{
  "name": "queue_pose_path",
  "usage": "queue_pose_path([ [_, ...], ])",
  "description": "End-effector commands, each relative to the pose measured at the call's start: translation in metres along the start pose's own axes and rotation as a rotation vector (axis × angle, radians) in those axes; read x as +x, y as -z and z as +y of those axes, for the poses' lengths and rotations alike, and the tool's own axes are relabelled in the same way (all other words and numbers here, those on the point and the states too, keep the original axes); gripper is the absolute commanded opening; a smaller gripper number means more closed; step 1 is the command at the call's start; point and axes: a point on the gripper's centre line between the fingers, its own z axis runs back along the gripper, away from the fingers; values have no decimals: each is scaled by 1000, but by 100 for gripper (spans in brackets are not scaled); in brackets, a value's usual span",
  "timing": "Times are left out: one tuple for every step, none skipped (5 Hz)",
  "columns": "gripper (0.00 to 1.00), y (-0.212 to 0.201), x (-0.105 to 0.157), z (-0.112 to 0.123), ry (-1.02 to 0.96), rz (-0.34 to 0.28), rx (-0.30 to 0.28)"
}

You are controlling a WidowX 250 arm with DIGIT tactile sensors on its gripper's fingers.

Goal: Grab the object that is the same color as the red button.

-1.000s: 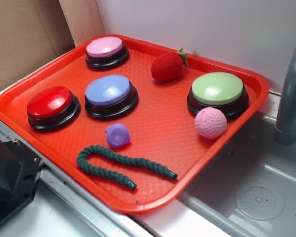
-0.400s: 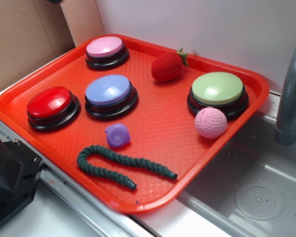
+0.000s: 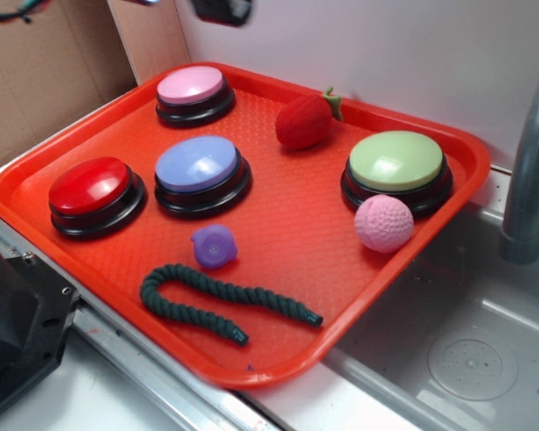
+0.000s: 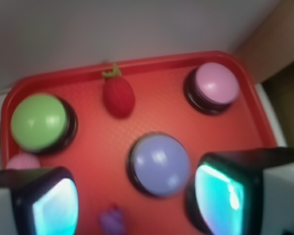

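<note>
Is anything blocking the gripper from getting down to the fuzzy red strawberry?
Nothing visible does. The gripper hangs open high above the tray, roughly over the blue button. The strawberry toy lies alone near the tray's far rim, between the green button and the pink button, touching neither.

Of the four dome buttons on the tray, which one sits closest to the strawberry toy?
The green button looks slightly nearest the strawberry toy, at the tray's back edge; the blue button is almost as close. The pink button and red button are farther.
</note>
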Motion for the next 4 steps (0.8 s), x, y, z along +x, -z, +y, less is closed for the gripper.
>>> queue_pose_path([
  [100,57,52,0,-76,6,-50],
  [100,74,64,6,-70,1,-40],
  [100,93,72,8,-76,-17,-46],
  [100,110,74,4,-73,-17,-54],
])
